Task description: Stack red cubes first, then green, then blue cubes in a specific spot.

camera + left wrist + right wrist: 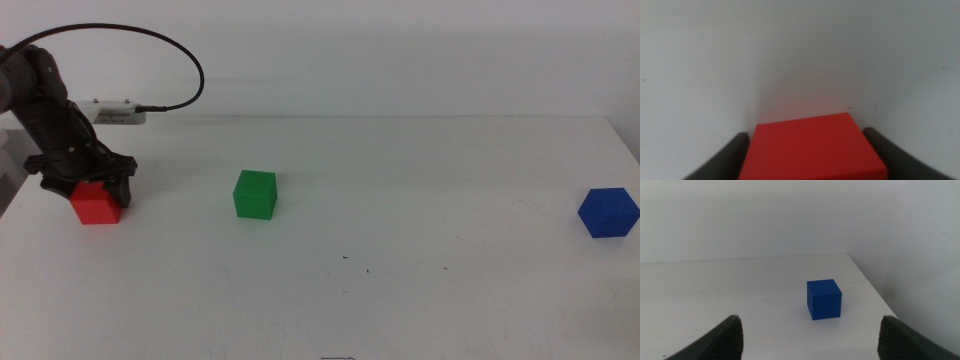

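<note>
Left claw (93, 190): your jaws flank the red cube (96, 203) at the surface's (400, 300) far left; grip uncertain
Right claw (810, 335): spread, waiting, facing blue cube (824, 299)
Green cube (255, 194): centre-left
Progress: nothing stacked; all three remain

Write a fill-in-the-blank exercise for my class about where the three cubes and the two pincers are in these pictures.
1. The left pincer has its jaws on either side of the small matte ____ cube.
2. The small matte green cube stands alone, touched by ____ pincer.
3. The right pincer, jaws ____, faces the small matte blue cube.

Missing words: red; neither; open
</note>
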Controlling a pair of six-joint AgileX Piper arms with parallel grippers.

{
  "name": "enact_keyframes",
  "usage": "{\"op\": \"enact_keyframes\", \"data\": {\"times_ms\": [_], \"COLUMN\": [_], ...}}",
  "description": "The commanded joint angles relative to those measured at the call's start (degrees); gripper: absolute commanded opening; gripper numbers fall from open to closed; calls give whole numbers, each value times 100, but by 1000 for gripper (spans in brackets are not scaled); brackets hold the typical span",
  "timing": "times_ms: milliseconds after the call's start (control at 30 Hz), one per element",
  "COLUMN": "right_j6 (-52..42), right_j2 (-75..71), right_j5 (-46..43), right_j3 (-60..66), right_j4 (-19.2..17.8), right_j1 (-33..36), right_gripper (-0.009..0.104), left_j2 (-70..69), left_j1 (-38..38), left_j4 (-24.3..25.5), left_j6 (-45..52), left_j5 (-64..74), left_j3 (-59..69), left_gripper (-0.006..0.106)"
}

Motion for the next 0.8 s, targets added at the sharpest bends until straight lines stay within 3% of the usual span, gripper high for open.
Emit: {"op": "enact_keyframes", "data": {"times_ms": [0,100,133,233,500,767], "right_j6": [-47,-47,-47,-47,-47,-47], "right_j2": [-84,-84,-84,-84,-84,-84], "right_j5": [-426,-426,-426,-426,-426,-426], "right_j3": [-52,-52,-52,-52,-52,-52], "right_j4": [-48,-48,-48,-48,-48,-48], "right_j1": [-30,-30,-30,-30,-30,-30], "right_gripper": [76,76,76,76,76,76], "left_j2": [-355,-355,-416,-556,-1361,-2770], "left_j1": [3,3,3,-16,-85,-735], "left_j4": [-98,-98,-104,-131,-420,-82], "left_j6": [-1,-1,-6,-6,-60,-1293], "left_j5": [-53,-32,54,183,441,39], "left_j3": [-174,-174,-174,-174,427,1880], "left_gripper": [61,41,14,-2,-2,-2]}}
